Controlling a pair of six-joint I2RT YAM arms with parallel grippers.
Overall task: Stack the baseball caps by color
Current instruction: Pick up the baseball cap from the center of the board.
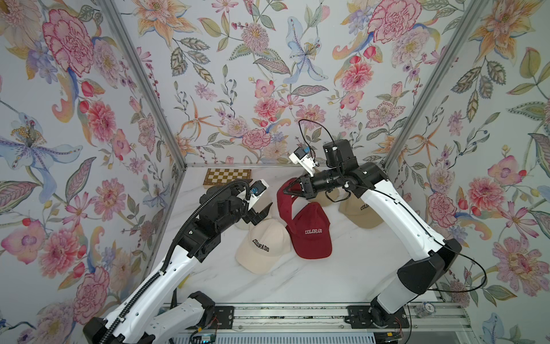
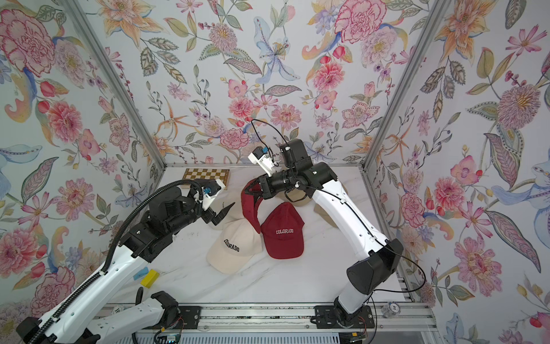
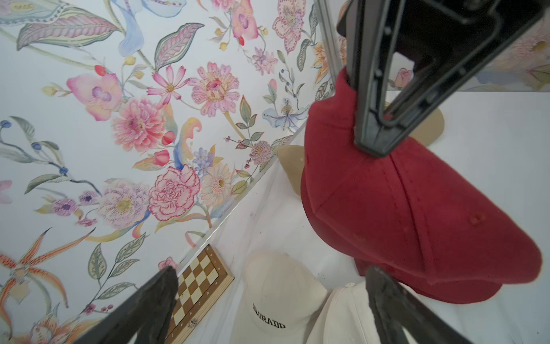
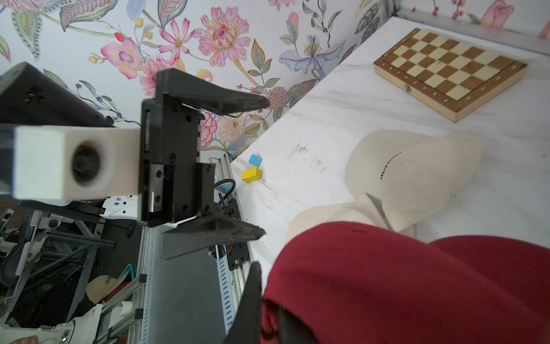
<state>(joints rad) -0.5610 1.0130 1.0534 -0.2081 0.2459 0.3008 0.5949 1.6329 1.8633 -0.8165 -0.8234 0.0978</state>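
Left wrist view: right gripper [image 3: 373,147] clamped on a hanging dark red cap [image 3: 401,214], left gripper [image 3: 272,272] spread wide and empty near two cream caps [image 3: 276,297].

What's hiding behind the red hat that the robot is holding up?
In the left wrist view, bits of tan cap poke out behind the lifted dark red cap. It covers the rest, so any lettering is hidden.

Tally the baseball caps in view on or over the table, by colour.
Dark red: 2, the hanging red cap in the right end effector and the flat red cap.
Cream: 2, the lettered cream cap and the second cream cap.
Tan: 2, the lettered tan cap and the second tan cap.
Total: 6 in view.
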